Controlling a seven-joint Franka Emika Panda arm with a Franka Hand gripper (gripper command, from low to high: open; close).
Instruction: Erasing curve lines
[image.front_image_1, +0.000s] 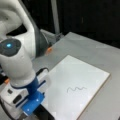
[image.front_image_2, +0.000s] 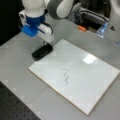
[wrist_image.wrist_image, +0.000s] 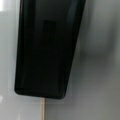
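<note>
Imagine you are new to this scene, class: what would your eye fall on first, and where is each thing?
The white board fills the middle of the grey table in both front views, with the thin dark curve lines near its centre, not erased. At a front view's upper left, the white and blue gripper sits just above the black eraser block, which lies by the board's corner and fills the wrist view.

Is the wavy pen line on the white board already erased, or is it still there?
Still there. The curve lines show whole on the white board in both front views; the gripper is over the black eraser, away from them.
</note>
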